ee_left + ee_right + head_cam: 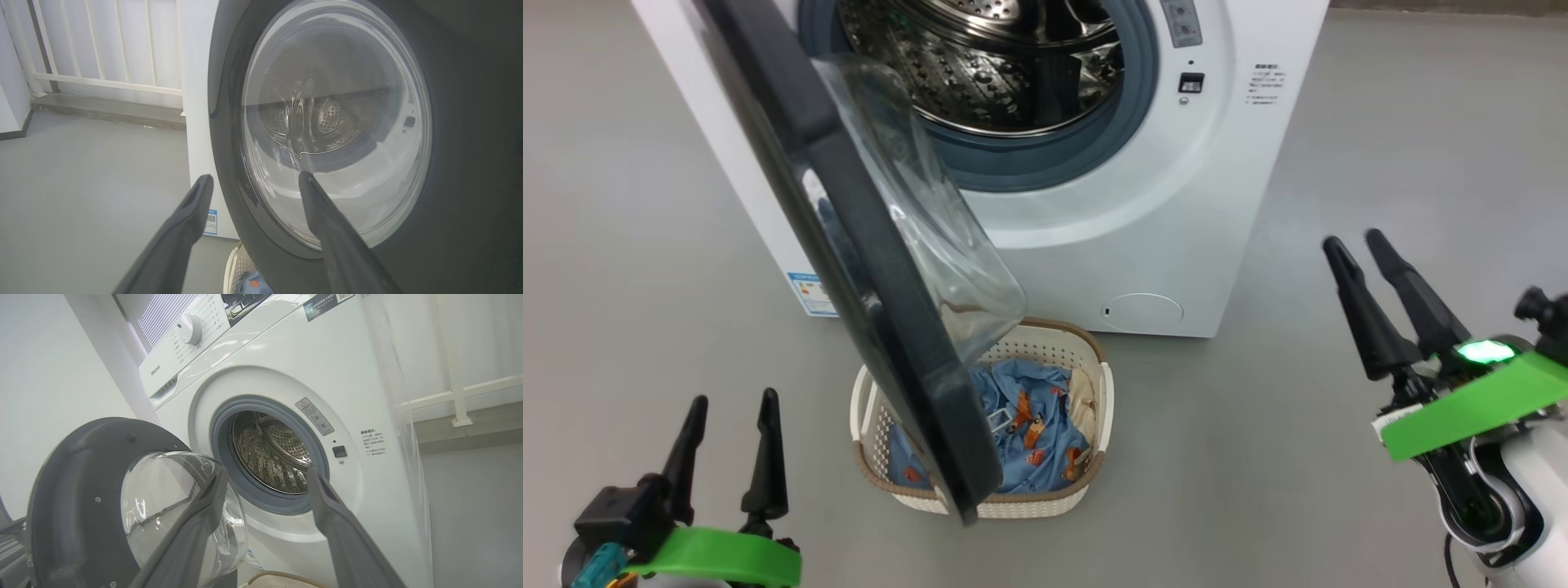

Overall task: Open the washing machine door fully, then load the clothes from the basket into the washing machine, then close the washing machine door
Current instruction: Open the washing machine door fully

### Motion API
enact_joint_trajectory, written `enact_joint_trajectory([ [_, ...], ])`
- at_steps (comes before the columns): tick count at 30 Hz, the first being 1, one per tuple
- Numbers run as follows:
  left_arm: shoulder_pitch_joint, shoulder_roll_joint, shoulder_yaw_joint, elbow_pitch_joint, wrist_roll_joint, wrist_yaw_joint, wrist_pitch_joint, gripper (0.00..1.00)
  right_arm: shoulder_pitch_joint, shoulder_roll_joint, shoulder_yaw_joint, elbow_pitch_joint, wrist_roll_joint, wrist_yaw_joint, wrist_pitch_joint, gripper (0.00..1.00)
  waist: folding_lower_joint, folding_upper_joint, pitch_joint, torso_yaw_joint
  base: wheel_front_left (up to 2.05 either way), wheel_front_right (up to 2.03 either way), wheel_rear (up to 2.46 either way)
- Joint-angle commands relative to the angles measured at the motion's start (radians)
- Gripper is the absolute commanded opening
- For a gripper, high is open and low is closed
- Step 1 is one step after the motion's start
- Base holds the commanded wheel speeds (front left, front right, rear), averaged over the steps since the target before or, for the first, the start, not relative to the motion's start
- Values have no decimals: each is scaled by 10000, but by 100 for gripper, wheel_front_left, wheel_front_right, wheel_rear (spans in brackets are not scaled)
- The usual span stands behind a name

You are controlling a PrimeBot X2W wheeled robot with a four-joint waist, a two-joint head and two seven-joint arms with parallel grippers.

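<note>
Head view entry. Finds washing machine door (866,269) swung out from washing machine (1143,220), seen nearly edge-on, lower rim overlapping basket (1104,384) in that view. Finds steel drum (980,73) exposed behind it. Places basket on grey floor (1258,457) just before the machine front, clothes (1029,425) heaped inside. Reads left gripper (733,398) at lower left: fingers spread, pinching nothing, apart from door. Reads right gripper (1354,238) at right: fingers spread, empty, well apart from machine.
</note>
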Motion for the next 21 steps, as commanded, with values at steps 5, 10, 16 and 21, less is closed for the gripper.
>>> enact_joint_trajectory([
  [5,-35,334,474,-495,-28,8,-65,100,748,425,-883,329,-1665,58,-341,100,0,0,22,-243,0,0,0],
  [10,42,284,544,-613,-18,8,-65,100,1402,1425,-2172,378,-3179,58,-355,100,0,0,67,-408,0,0,0],
  [16,20,324,561,-697,-7,8,-65,100,1835,2054,-2943,864,-4534,58,-358,100,0,0,118,-585,0,0,0],
  [21,53,294,572,-781,42,8,-65,100,1861,2205,-2940,1371,-5211,58,-358,100,0,0,139,-666,0,0,0],
])
